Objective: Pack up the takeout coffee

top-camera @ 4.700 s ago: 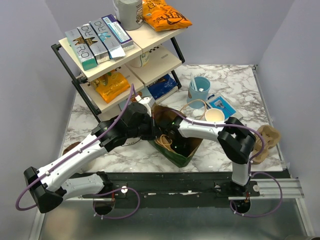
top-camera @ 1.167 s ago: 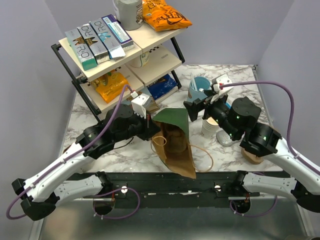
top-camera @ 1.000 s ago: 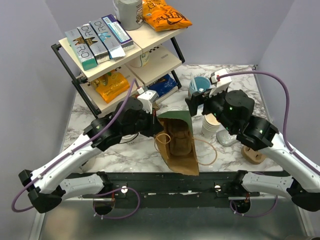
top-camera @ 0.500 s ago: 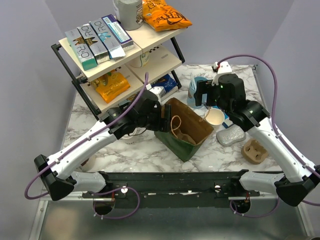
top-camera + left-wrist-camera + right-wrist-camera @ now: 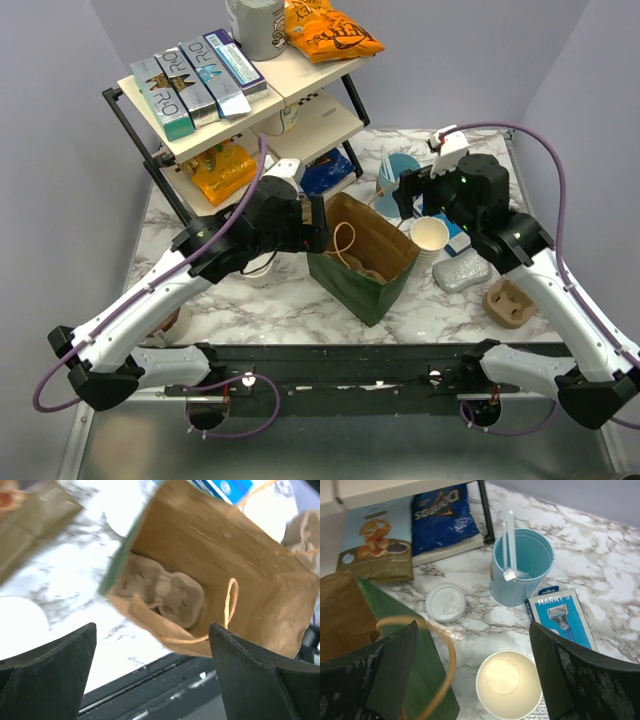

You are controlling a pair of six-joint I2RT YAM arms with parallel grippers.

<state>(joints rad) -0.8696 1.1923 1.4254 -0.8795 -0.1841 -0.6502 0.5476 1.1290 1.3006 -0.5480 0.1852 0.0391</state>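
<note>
Brown paper bag (image 5: pixel 365 265), green outside, stands upright and open mid-table on the marble top (image 5: pixel 300 310). Pulp cup carrier (image 5: pixel 165 592) lies in the bottom, and one rope handle (image 5: pixel 229 605) hangs inside.

Left gripper (image 5: pixel 152 626) hovers at the bag's left rim, jaws spread wide, nothing between them. Right gripper (image 5: pixel 473 625) hangs over the marble just behind the bag's far-right side, also spread wide and empty.

Takeout coffee (image 5: pixel 445 602) sits on the marble, not in the bag. It's seen from straight above, so only the white lid shows. It's between the bag and the light blue cup (image 5: pixel 520 567), just in front of the bottom tier of the shelf rack (image 5: pixel 320 120). Can't pick it out in the top view.

Stack of lidless cups (image 5: pixel 507 682) stands near the blue cup, beside a razor box (image 5: pixel 560 617). Second pulp carrier (image 5: pixel 510 300) lies near the table's right edge.
</note>
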